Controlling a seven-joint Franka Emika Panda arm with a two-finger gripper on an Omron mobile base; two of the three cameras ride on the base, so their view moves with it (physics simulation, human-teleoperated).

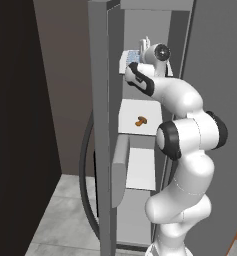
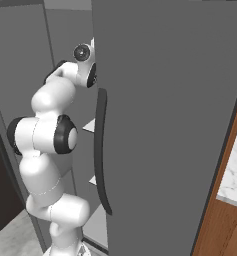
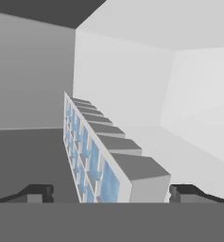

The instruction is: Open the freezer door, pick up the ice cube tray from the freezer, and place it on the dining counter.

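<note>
Reaching into the freezer (image 1: 140, 165), you have the freezer door (image 1: 101, 150) swung wide at the left, so the pick-up step is in hand. The ice cube tray (image 3: 97, 156) lies on the top shelf (image 1: 126, 61), between the spread fingertips (image 3: 38, 193) of the gripper (image 3: 111, 194), which grips nothing yet. Next you should close on the tray's sides, then lift. In the right base view the plain grey door (image 2: 170, 125) hides the hand, and the dining counter (image 2: 234, 175) is cut off at the edge.

The ice cube tray (image 3: 97, 158) lies on the freezer's top white shelf (image 3: 179, 151); a brown item (image 1: 141, 120) sits on the shelf below (image 1: 130, 112).
</note>
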